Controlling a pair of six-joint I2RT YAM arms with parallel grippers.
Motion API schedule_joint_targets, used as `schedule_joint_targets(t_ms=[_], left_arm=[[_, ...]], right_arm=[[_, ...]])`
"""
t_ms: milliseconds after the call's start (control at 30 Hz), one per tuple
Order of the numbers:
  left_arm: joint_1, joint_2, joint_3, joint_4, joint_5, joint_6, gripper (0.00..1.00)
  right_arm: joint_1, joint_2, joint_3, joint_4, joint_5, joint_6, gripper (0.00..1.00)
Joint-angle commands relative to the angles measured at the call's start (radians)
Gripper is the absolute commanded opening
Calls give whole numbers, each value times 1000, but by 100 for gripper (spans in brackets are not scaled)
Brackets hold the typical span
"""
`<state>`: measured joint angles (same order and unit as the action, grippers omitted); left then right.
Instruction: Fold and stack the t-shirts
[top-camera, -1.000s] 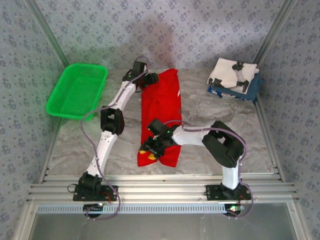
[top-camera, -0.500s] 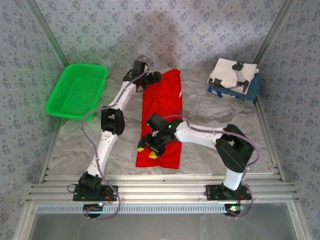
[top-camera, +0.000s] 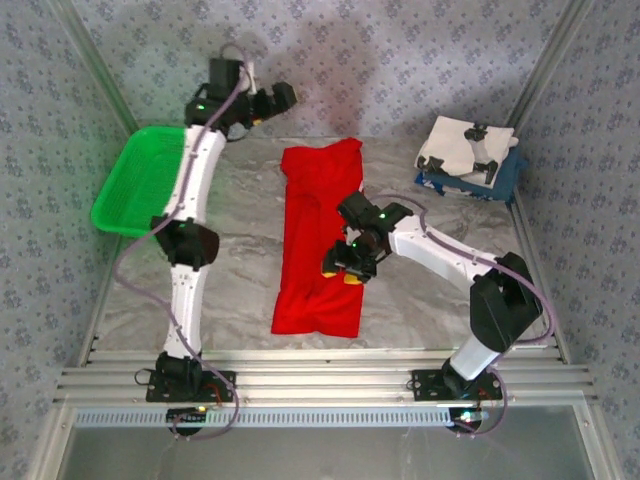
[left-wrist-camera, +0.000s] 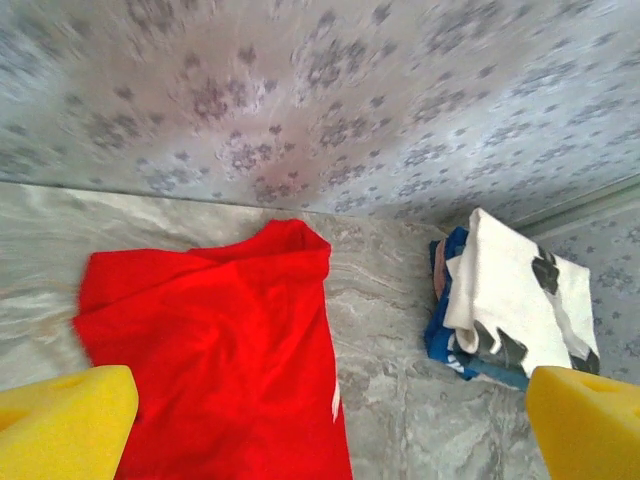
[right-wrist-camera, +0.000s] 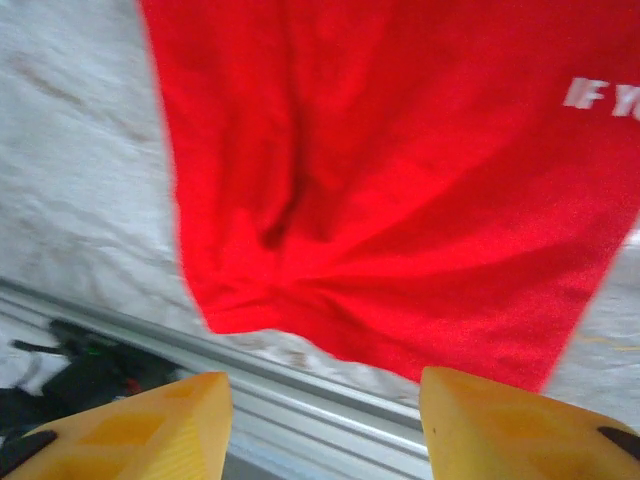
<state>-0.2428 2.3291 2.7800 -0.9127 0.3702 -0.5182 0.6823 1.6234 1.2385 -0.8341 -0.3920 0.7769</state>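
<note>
The red t-shirt (top-camera: 318, 240) lies folded into a long strip down the middle of the table, also seen in the left wrist view (left-wrist-camera: 220, 340) and the right wrist view (right-wrist-camera: 400, 170). A folded white t-shirt (top-camera: 460, 145) with black marks rests on a navy one (top-camera: 505, 178) at the back right; both show in the left wrist view, white (left-wrist-camera: 510, 290) over navy (left-wrist-camera: 450, 345). My left gripper (top-camera: 272, 99) hangs high above the table's back edge, open and empty (left-wrist-camera: 325, 430). My right gripper (top-camera: 342, 268) hovers over the red shirt's right edge, open, nothing between its yellow fingers (right-wrist-camera: 130, 425).
A green mesh basket (top-camera: 130, 205) sits at the back left, under the raised left arm. The metal rail (right-wrist-camera: 300, 385) of the table's near edge shows just past the red shirt's hem. Bare marble table (top-camera: 440, 320) lies right of the shirt.
The left arm rose up and back off the shirt's top end and opened wide. The right gripper moved from the shirt's lower left hem up to its right edge, leaving the shirt flat.
</note>
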Motion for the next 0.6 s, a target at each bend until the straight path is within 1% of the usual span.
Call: schedule_joint_targets(t_ms=[0, 67, 100, 167, 200, 267, 333, 400, 500, 567], left_arm=[[-16, -133, -205, -243, -39, 98, 99], [-22, -275, -490, -174, -44, 90, 98], [-24, -362, -658, -108, -52, 70, 98], [-23, -504, -938, -8, -60, 25, 98], [-21, -568, -1045, 17, -76, 6, 98], [-22, -675, -1251, 58, -80, -30, 97], [-25, -762, -1397, 78, -79, -62, 97], [-39, -844, -1515, 89, -72, -97, 96], [-98, -962, -1689, 110, -86, -174, 96], [-138, -1029, -1807, 138, -92, -250, 94]], right_arm=[[9, 2, -37, 13, 13, -80, 50], [21, 22, -96, 37, 2, -80, 46], [24, 33, -115, 52, -7, -79, 44], [34, 55, -137, 62, -1, -77, 40], [38, 64, -144, 64, -5, -80, 37], [52, 75, -152, 52, 1, -88, 34], [63, 80, -158, 35, 5, -100, 31], [72, 89, -164, 8, 17, -114, 30], [74, 115, -171, -32, 35, -136, 30], [75, 134, -171, -57, 54, -140, 30]])
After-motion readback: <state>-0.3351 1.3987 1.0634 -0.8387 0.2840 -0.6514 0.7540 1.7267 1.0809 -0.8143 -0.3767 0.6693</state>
